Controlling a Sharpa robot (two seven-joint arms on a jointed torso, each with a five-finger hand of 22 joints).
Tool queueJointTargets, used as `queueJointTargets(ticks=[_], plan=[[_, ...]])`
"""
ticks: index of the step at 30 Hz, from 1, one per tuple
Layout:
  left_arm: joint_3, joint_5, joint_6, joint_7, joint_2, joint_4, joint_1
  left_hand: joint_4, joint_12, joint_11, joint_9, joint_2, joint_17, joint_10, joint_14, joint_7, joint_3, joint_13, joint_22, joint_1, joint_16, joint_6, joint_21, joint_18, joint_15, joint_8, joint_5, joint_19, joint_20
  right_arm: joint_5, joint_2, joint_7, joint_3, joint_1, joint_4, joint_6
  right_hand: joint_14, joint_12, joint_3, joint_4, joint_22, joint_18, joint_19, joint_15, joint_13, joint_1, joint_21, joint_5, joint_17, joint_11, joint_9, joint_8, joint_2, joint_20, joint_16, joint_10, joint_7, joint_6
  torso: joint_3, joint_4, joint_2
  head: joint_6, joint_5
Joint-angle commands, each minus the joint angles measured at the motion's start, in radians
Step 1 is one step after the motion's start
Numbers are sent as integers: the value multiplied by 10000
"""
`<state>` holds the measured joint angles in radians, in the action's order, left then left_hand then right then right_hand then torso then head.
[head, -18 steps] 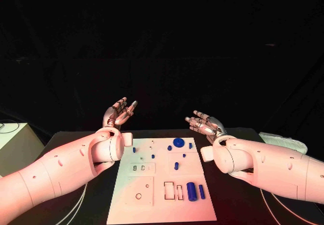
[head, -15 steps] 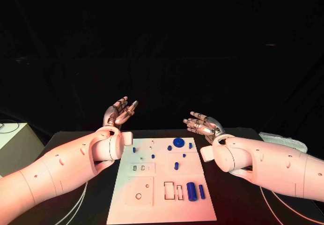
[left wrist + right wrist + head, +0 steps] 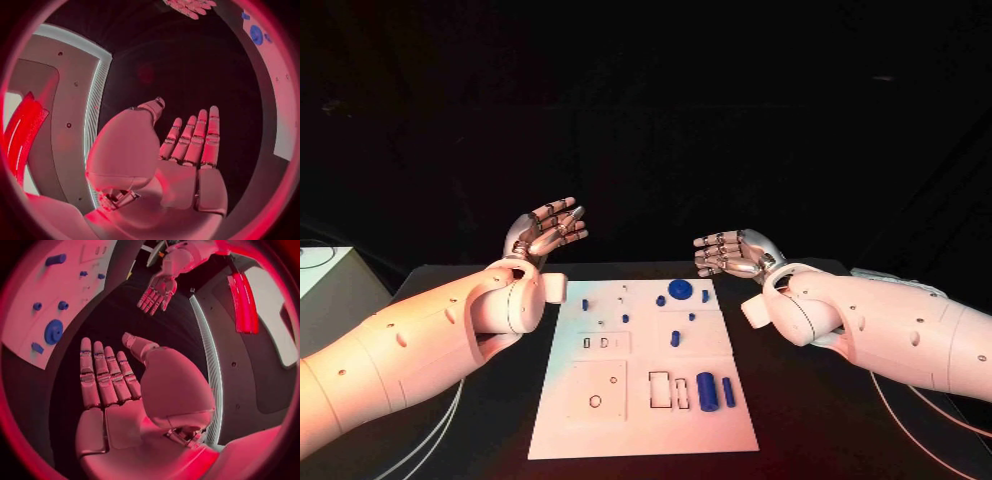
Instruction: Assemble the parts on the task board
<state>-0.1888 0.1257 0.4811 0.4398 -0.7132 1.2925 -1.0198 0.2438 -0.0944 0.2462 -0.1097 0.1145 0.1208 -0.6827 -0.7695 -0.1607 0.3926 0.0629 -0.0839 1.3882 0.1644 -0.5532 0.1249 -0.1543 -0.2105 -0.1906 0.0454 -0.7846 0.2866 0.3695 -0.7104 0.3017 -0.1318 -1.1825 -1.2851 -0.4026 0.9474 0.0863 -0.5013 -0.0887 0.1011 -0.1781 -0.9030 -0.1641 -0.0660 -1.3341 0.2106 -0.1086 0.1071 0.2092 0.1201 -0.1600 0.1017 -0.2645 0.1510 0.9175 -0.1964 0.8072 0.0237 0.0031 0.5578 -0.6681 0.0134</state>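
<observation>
The white rectangular task board (image 3: 610,400) lies flat in the middle of the black table (image 3: 819,420), running away from the robot between the two arms. Nearest on it are two upright-lying dark blue cylinders (image 3: 707,388) beside a pair of rectangular cut-outs; farther up sits a small blue peg (image 3: 675,338), then several small blue studs (image 3: 623,319), and at the far end a round blue disc (image 3: 679,289). Beyond the board's far corners, both hands are raised clear of the table. The left silver many-fingered hand (image 3: 545,231) is held up with its fingers extended and close together, thumb apart, palm bare, holding and touching nothing. The right silver many-fingered hand (image 3: 736,252) is likewise spread flat, fingers straight side by side, gripping nothing and well above the board.
</observation>
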Motion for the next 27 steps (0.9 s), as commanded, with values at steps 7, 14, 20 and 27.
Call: queueJointTargets(ticks=[7, 14, 20, 27], plan=[[-4, 168, -2153, -323, -899, 1269, -13, -702, -678, -708, -522, 74, 854, -3236, -2612, -739, 791, 110, -340, 593, 1247, -2867, 1034, -306, 868, -1101, 41, -2030, -580, 5905, -36, -97, 51, -163, 47, -209, 2131, -152, 78, -284, 558, 2, -1826, 747, 32, -343, 1352, 27, 278, -471, 87, -231, 82, 906, 606, 1507, -308, 1308, 67, 168, 354, -33, 112], [-20, 236, -2544, -454, -1650, 2423, -15, -1080, -512, -945, -525, 297, 1530, -4093, -3578, -595, 1040, 62, -711, 548, 1962, -3199, 1778, -276, 1219, -1122, 35, -2772, -1011, 7887, 16, -767, 92, -429, 54, -127, 4703, -234, 102, -272, 2215, -20, -2888, 1519, 16, -184, 4037, -77, 1361, -1034, 68, -162, 274, 1635, 1767, 2887, 128, 2081, 169, 360, 635, -32, 276], [-87, 326, -2576, -568, -2248, 3250, -16, -1324, -277, -1029, -520, 373, 2618, -4455, -3819, -528, 1029, 68, -1383, 274, 3338, -3377, 2844, -221, 1422, -1025, 29, -2974, -1290, 9708, 138, -1657, 110, -628, 36, 74, 5520, -253, -571, -42, 5248, 291, -4020, 1725, 9, 193, 6944, -432, 3164, -1196, 117, 19, 733, 1775, 4132, 3126, 268, 2260, 251, 568, 905, -35, 416], [-142, 423, -2774, -666, -2977, 4020, -15, -1426, -80, -1097, -529, 455, 4006, -4531, -3599, -502, 1166, 95, -2383, -26, 5391, -3392, 4335, -219, 1519, -884, 23, -2860, -1427, 11256, 352, -2573, 117, -772, 48, 20, 5200, -233, -1155, 340, 10153, 968, -5169, 1613, 3, 412, 10674, -424, 6030, -1154, 293, 161, 1160, 1696, 7823, 3030, 239, 2166, 353, 745, 1147, -53, 560]])
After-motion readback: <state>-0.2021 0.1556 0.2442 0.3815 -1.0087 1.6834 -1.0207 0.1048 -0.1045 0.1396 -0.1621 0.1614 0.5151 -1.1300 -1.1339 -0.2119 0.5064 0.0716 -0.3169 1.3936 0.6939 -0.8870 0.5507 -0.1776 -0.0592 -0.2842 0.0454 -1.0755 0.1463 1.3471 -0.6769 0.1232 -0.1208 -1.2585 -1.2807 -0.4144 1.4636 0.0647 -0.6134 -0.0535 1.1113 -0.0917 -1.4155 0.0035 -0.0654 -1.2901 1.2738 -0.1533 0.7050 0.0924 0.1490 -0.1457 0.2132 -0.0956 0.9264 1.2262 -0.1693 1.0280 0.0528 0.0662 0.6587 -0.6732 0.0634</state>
